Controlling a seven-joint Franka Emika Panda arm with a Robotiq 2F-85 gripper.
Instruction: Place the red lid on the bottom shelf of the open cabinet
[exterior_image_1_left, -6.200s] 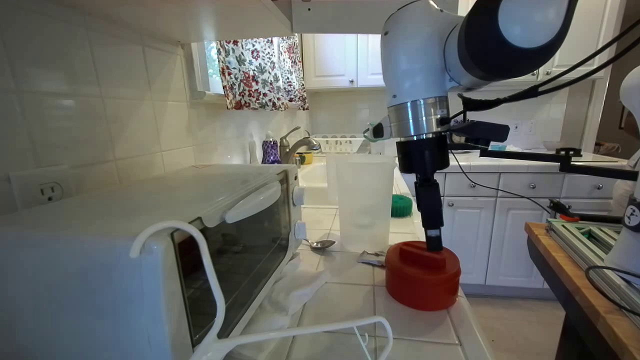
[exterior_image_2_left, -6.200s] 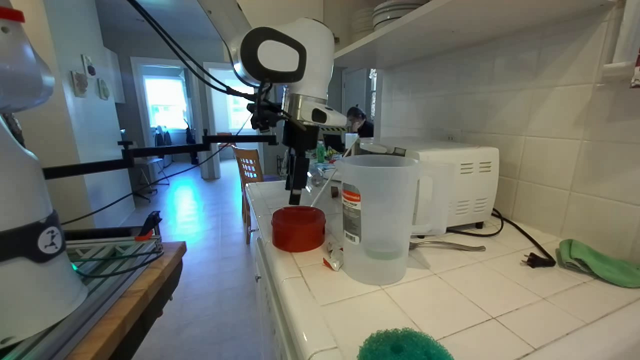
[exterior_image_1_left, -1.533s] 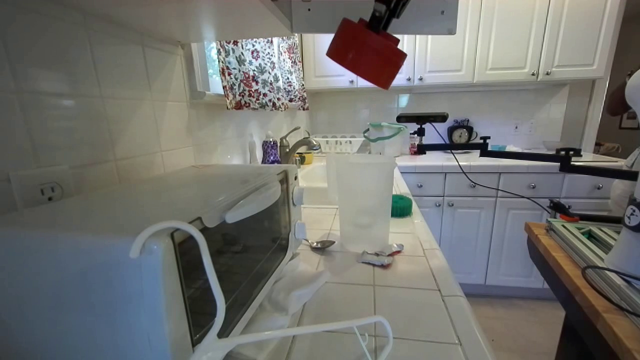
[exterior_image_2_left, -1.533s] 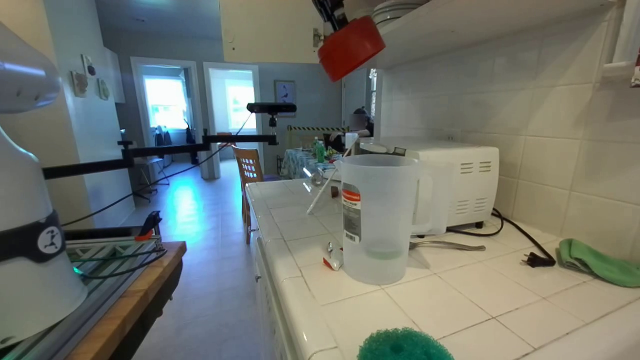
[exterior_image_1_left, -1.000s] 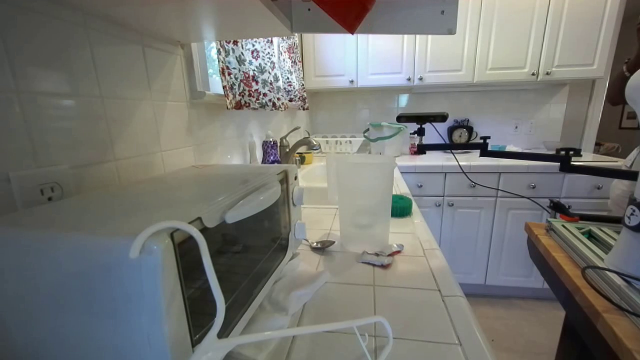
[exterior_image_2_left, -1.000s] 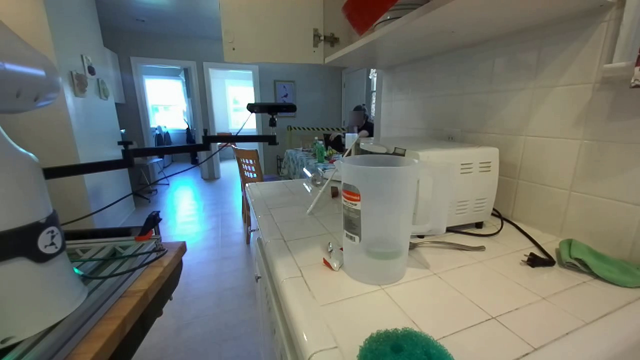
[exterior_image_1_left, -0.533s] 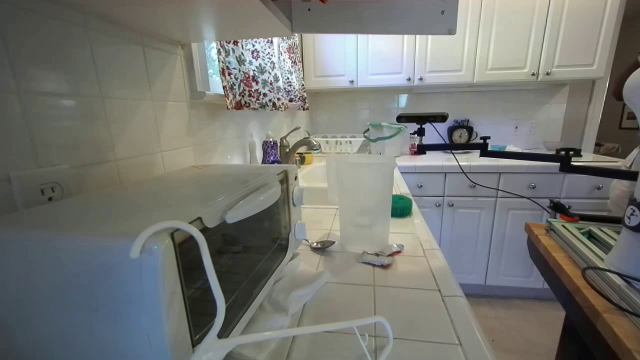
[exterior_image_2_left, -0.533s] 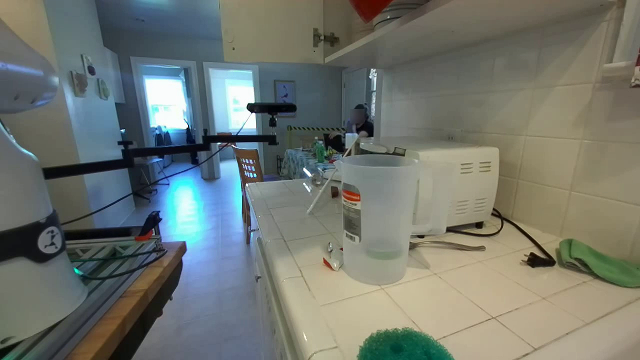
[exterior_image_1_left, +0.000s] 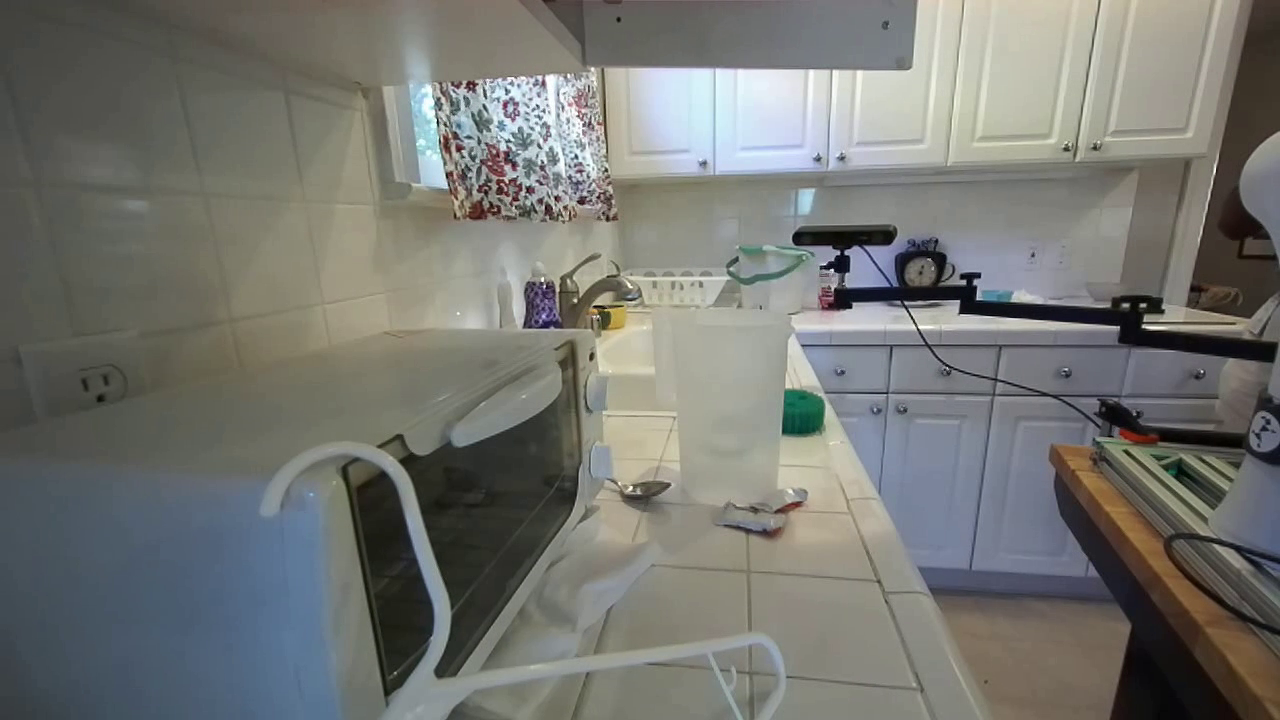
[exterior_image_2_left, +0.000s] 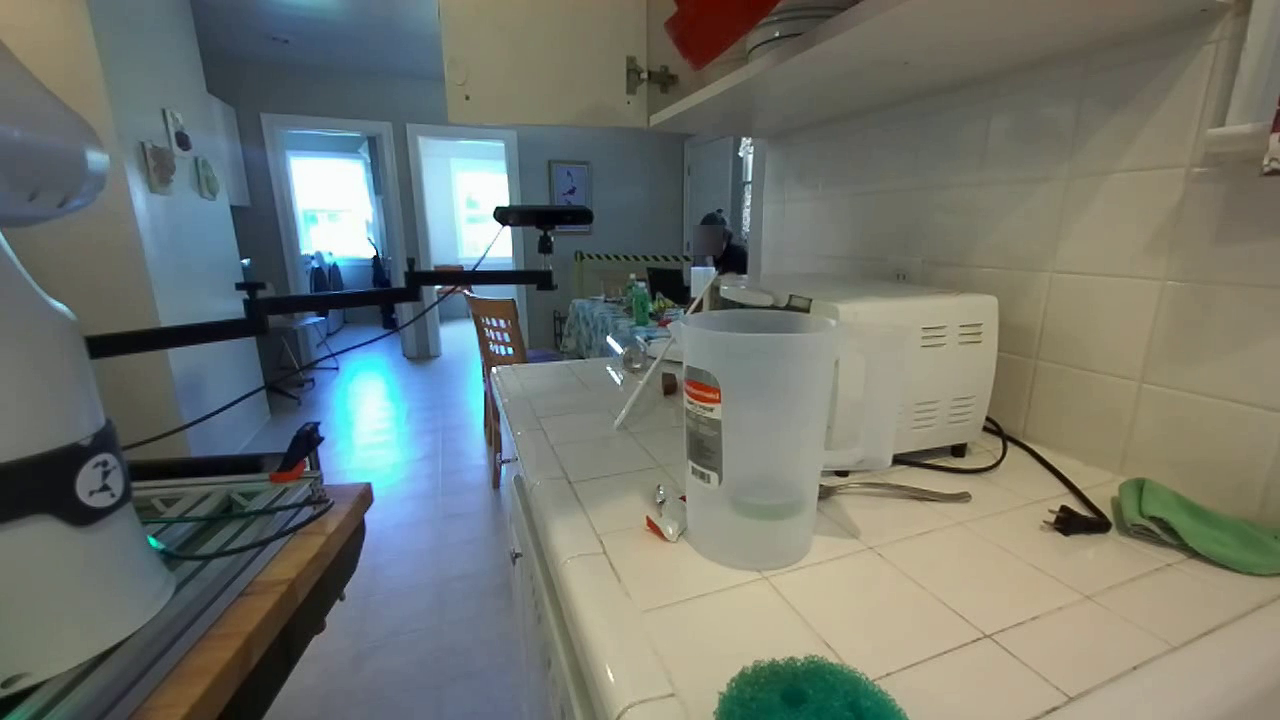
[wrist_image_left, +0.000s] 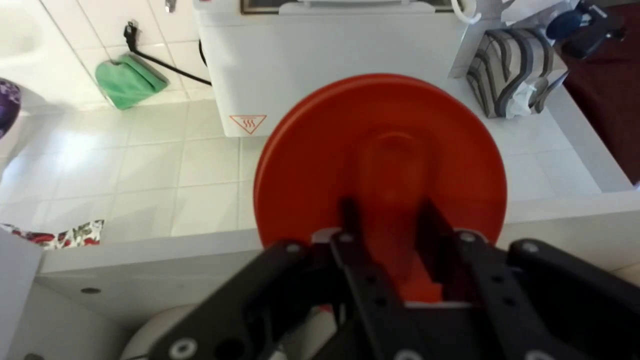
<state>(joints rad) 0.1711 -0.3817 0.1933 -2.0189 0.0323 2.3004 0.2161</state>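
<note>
Pincer (wrist_image_left: 389, 215) clamping lid (exterior_image_2_left: 720, 26) by its ridge (wrist_image_left: 393, 160). Lid hanging tilted at mouth of cabinet (exterior_image_2_left: 950, 60), just left of plates (exterior_image_2_left: 797, 28) in exterior view; depth unclear. Likely step: setting lid on bottom shelf (exterior_image_2_left: 725, 95). Next move probably calling for levelling, clearing plates, lowering, letting go. Wrist view showing grip, both exterior views missing it; exterior view showing cabinet underside (exterior_image_1_left: 400, 40) but no lid.

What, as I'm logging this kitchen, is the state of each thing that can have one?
Red lid: held up, tilted.
Gripper: closed on the lid.
Overhead cabinet: door open.
Plates: stacked inside the cabinet.
Toaster oven: door shut.
Pitcher: upright.
Plug: unplugged.
Green cloth: bunched or folded, cannot tell.
Spoon: lying down.
Silvery wrapper: crumpled.
White cupboards: doors shut.
Drawers: shut.
</note>
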